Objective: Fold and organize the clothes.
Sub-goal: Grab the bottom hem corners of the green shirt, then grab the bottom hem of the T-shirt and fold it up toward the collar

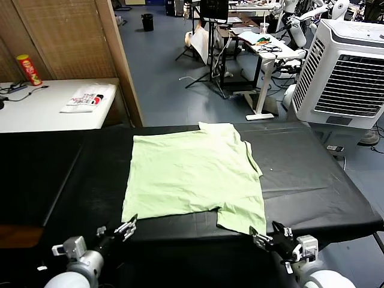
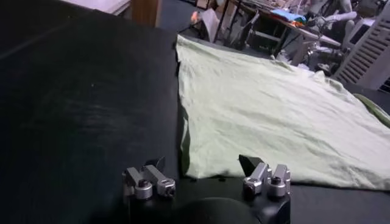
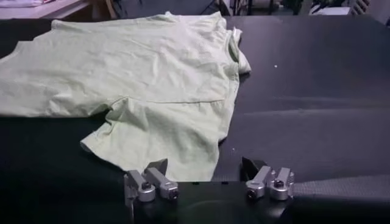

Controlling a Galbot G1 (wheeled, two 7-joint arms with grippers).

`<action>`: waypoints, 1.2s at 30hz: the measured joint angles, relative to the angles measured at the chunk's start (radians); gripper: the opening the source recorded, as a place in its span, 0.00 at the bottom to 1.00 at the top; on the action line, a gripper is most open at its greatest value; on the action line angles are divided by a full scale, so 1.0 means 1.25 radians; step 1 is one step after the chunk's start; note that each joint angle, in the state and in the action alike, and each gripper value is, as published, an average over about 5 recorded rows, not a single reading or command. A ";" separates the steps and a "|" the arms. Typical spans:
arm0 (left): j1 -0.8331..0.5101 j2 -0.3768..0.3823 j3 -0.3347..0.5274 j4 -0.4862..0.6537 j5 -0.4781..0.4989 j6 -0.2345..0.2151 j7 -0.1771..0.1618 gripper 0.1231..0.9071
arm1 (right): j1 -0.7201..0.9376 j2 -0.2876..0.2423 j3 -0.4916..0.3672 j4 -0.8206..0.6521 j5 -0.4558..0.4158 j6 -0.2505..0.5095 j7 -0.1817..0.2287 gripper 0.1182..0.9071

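The clothes are one pale green short-sleeved shirt [image 1: 192, 174] lying spread flat on the black table cover [image 1: 312, 180]. One sleeve [image 1: 241, 215] reaches toward the table's near edge. My left gripper [image 1: 117, 229] hovers open just off the shirt's near left corner, and in the left wrist view the shirt [image 2: 274, 115] lies straight ahead of the left gripper [image 2: 203, 162]. My right gripper [image 1: 269, 231] is open beside the near sleeve. The right wrist view has that sleeve [image 3: 164, 137] directly in front of the right gripper [image 3: 204, 164]. Neither gripper holds anything.
A white side table [image 1: 42, 111] at the back left carries a red can [image 1: 28, 69] and papers [image 1: 87, 99]. A wooden partition [image 1: 78, 42] stands behind it. A large white air cooler [image 1: 348, 72] stands at the right, with desks and tripods farther back.
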 joint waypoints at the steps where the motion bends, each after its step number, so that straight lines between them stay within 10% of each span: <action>1: -0.001 0.000 0.000 0.000 0.001 -0.001 0.001 0.86 | 0.000 0.001 0.000 -0.001 0.000 0.000 0.001 0.86; 9: -0.008 -0.005 0.001 0.014 0.000 0.001 0.001 0.78 | -0.003 0.014 -0.010 -0.016 -0.018 0.004 0.002 0.53; 18: 0.008 -0.003 -0.001 0.012 -0.001 0.004 -0.009 0.18 | -0.018 0.026 -0.008 -0.008 -0.025 0.023 0.010 0.02; 22: 0.022 0.000 -0.002 -0.002 -0.005 0.009 -0.017 0.01 | -0.035 0.037 -0.002 0.016 -0.031 0.030 0.022 0.01; 36: 0.114 0.008 -0.059 -0.072 -0.032 -0.017 -0.059 0.00 | -0.112 0.038 0.043 0.133 -0.020 0.062 0.010 0.01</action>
